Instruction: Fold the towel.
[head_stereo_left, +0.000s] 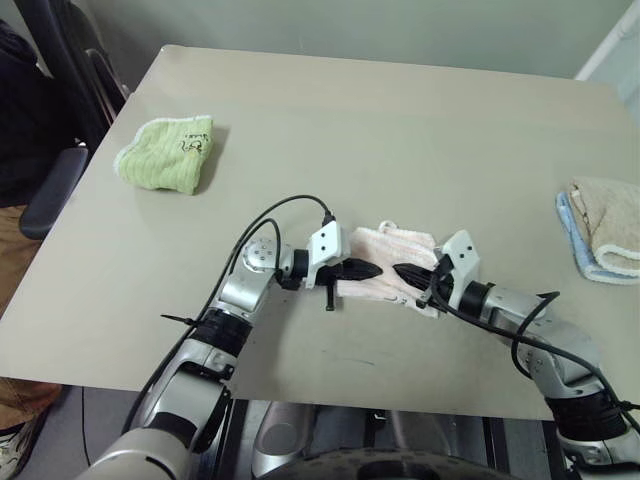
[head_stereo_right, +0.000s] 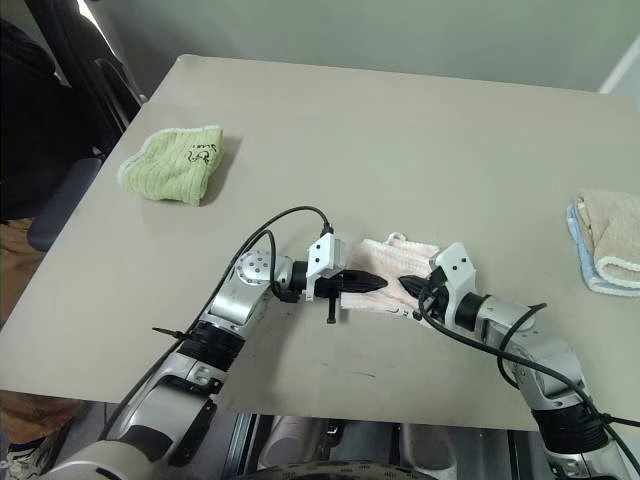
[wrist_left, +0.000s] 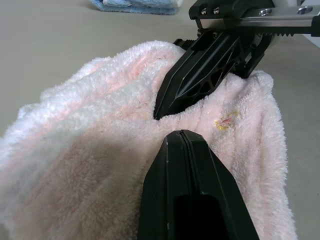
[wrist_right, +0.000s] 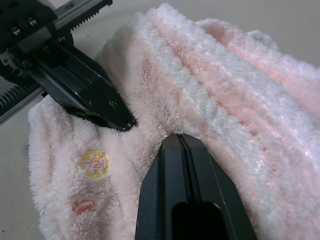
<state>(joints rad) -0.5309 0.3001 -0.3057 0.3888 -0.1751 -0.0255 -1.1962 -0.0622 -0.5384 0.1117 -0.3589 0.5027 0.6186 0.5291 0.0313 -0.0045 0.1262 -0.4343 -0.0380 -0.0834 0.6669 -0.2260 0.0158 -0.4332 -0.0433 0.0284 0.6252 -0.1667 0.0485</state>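
Both pincers, left (head_stereo_left: 368, 270) and right (head_stereo_left: 404, 272), are closed tip to tip, pressed onto the folded pale pink terry-cloth towel (head_stereo_left: 385, 262) lying near the desk's (head_stereo_left: 400, 140) front edge. Soft, light and limp, it is best gripped at corners or hems.

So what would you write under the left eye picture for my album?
Both shut grippers, left gripper and right gripper, press on a folded pale pink terry-cloth towel on a beige table.

Even soft indoor light, faint shadows under both arms, wrist views sharp, no glare
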